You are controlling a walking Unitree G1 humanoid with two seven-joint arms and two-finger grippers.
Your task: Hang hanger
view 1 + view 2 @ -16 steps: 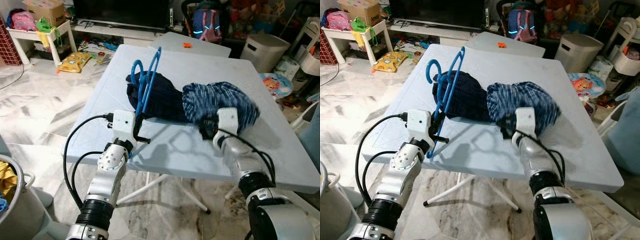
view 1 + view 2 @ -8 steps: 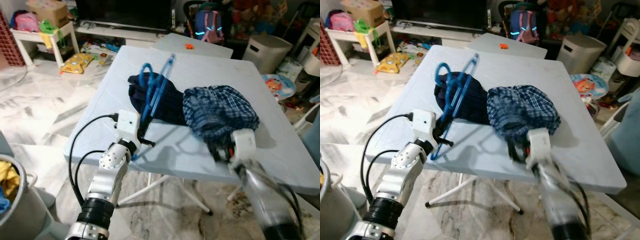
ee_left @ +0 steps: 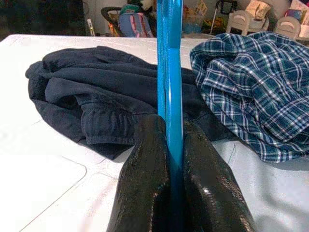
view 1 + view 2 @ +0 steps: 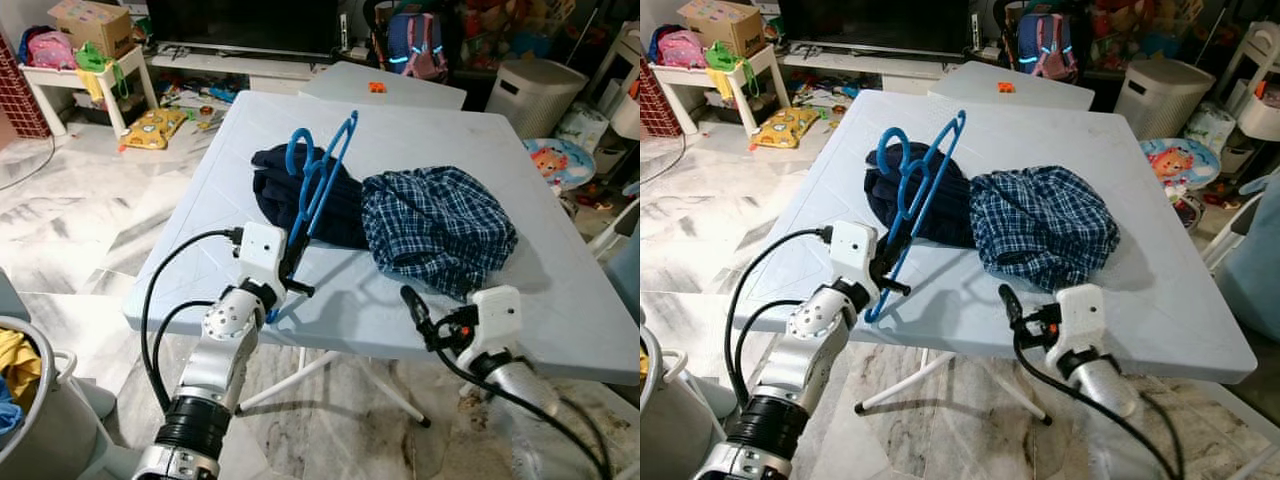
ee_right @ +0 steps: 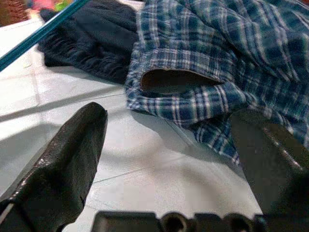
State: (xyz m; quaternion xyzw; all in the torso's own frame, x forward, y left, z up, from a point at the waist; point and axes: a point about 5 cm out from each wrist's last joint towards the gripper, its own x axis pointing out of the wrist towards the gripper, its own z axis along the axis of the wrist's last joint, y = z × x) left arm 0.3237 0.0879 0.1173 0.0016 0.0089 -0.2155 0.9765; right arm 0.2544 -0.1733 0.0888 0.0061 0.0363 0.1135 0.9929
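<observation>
A blue plastic hanger [image 4: 320, 175] stands tilted over a dark navy garment [image 4: 285, 195] on the pale folding table [image 4: 200, 230]. My left gripper [image 4: 292, 272] is shut on the hanger's lower bar near the table's front edge; in the left wrist view the bar [image 3: 170, 72] runs up between both fingers [image 3: 145, 169]. A blue plaid shirt [image 4: 438, 225] lies crumpled to the right of the navy garment. My right gripper [image 4: 420, 318] hangs at the table's front edge, just short of the shirt and open. In the right wrist view its fingers [image 5: 72, 154] stand wide apart facing the shirt's hem [image 5: 193, 96].
A grey bucket [image 4: 40, 420] holding yellow cloth stands on the floor at lower left. A second pale table [image 4: 385, 85] stands behind this one. A white bin [image 4: 530, 95] is at the back right. Toys and a low white table [image 4: 80, 70] fill the back left.
My right gripper has let go of the plaid shirt and drawn back off it to the table's front edge. The left gripper still holds the hanger. The camera has shifted a little.
</observation>
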